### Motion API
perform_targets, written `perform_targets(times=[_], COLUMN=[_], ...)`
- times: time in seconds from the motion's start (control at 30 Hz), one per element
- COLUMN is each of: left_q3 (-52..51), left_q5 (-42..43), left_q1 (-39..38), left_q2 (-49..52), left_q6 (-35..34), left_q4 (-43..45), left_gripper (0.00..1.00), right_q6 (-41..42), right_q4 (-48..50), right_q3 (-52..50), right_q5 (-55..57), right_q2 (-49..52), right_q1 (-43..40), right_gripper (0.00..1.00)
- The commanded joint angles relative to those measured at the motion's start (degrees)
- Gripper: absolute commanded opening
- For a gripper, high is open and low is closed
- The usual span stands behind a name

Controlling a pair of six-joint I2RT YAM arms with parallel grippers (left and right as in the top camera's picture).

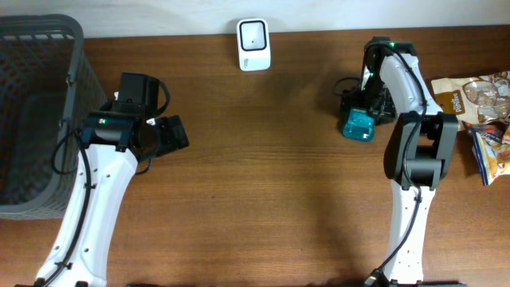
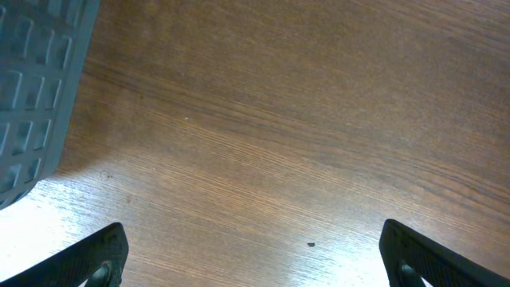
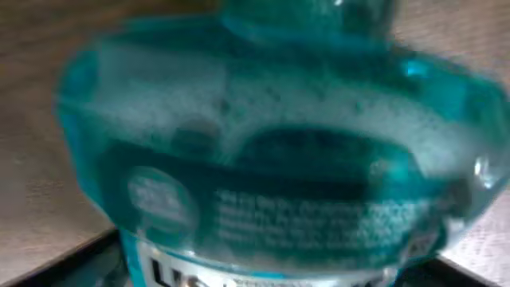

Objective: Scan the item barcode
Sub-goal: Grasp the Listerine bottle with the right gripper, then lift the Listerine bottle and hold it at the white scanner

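A teal liquid-filled bottle [image 1: 358, 126] lies on the wooden table at the right, just in front of my right gripper [image 1: 368, 108]. In the right wrist view the bottle [image 3: 271, 159] is blurred and fills the space between the jaws of my right gripper [image 3: 279, 271]. Its white label edge shows at the bottom, and I cannot tell whether the jaws press on it. A white barcode scanner [image 1: 253, 44] stands at the table's back edge. My left gripper [image 1: 171, 134] hovers over bare wood at the left, open and empty [image 2: 255, 259].
A grey mesh basket [image 1: 32, 48] stands at the far left, its wall close to the left gripper [image 2: 32, 96]. Several snack packets [image 1: 478, 104] lie at the right edge, beside the right arm.
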Motion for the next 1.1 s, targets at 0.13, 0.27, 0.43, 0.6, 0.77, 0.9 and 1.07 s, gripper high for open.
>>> perform_targets(times=[0.13, 0.27, 0.43, 0.6, 0.77, 0.9, 1.07], left_q3=[0.6, 0.6, 0.6, 0.6, 0.6, 0.6, 0.6], left_q5=[-0.6, -0.6, -0.6, -0.6, -0.6, -0.6, -0.6], left_q1=[0.3, 0.3, 0.3, 0.3, 0.3, 0.3, 0.3], left_q2=[-0.7, -0.7, -0.7, -0.7, -0.7, -0.7, -0.7], left_q6=[-0.7, -0.7, -0.7, -0.7, -0.7, -0.7, -0.7], left_q4=[0.0, 0.0, 0.0, 0.0, 0.0, 0.0, 0.0], left_gripper=[0.99, 0.99, 0.99, 0.99, 0.99, 0.99, 0.99], right_q6=[0.5, 0.5, 1.7, 5.2, 11.8, 17.0, 18.0], right_q4=[2.4, 3.6, 3.7, 7.2, 19.2, 34.8, 45.2], right_q3=[-0.6, 0.5, 5.6, 12.1, 16.3, 16.3, 16.3], right_q5=[-4.1, -7.8, -7.8, -11.8, -18.8, -20.2, -11.5], right_q2=[0.1, 0.1, 0.1, 0.1, 0.1, 0.1, 0.1], right_q1=[0.6, 2.7, 6.6, 10.1, 13.9, 17.5, 22.2], right_gripper=[0.61, 0.59, 0.58, 0.54, 0.54, 0.54, 0.54])
